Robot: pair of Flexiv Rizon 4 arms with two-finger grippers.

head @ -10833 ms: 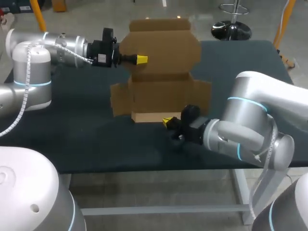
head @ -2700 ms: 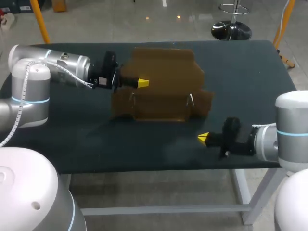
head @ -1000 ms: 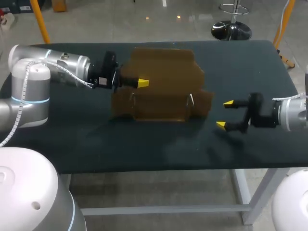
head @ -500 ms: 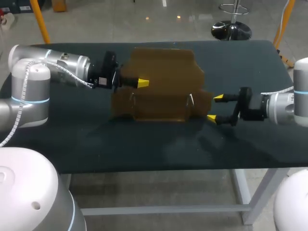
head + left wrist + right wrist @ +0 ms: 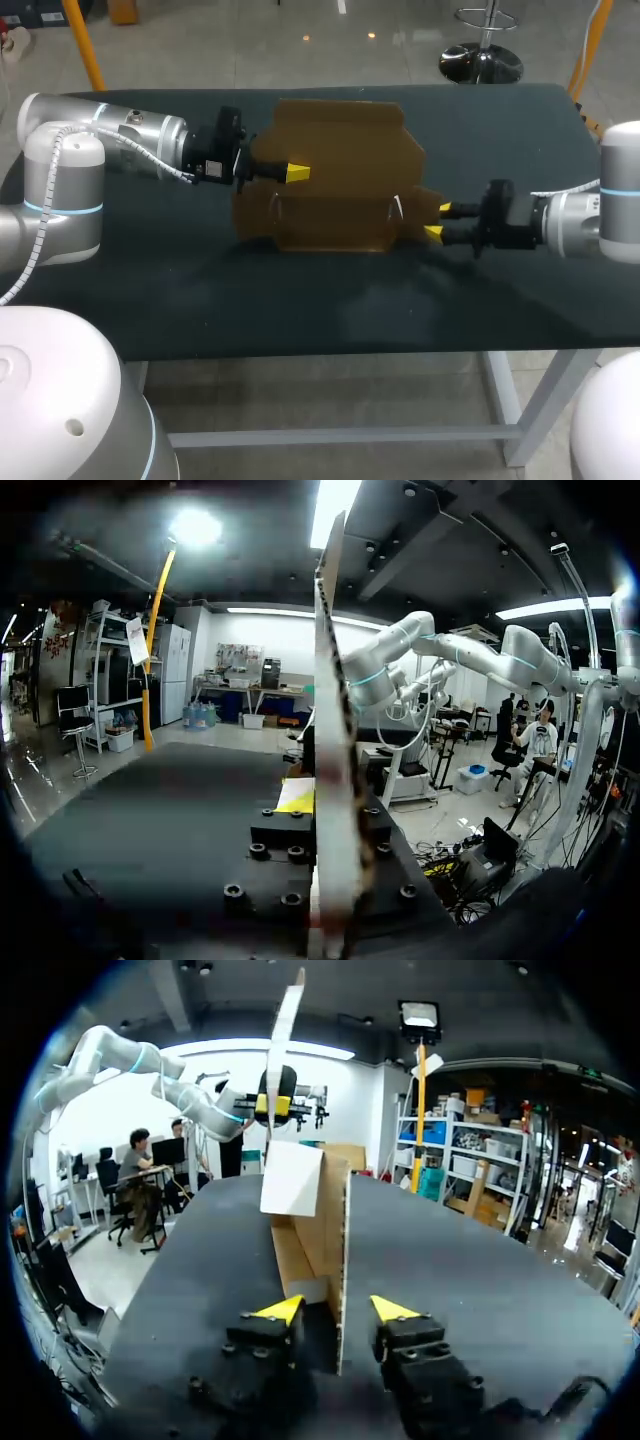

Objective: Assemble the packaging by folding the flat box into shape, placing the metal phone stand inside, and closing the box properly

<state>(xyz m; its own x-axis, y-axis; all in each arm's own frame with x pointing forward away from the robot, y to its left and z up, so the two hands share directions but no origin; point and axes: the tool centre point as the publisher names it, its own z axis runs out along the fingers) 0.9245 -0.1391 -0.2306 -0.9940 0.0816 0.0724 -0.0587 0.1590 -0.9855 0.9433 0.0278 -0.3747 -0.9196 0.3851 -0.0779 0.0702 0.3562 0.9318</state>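
Folding step, I judge: the box point(image 5: 330, 218) stands half-formed on the table point(image 5: 300, 300). Nearest, the right gripper point(image 5: 337, 1310) has its fingers spread astride the right flap point(image 5: 418, 212), not clamping it. Next it should close and bend that flap inward. Farther left, the left gripper point(image 5: 292, 172) pinches the upright back panel point(image 5: 345, 135).

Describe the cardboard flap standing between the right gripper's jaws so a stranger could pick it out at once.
On the dark table sits a half-folded brown cardboard box. At its end toward the right arm, one side flap stands on edge between the open jaws of the right gripper. Unlike the tall back panel, pinched by the left gripper, nothing grips it.
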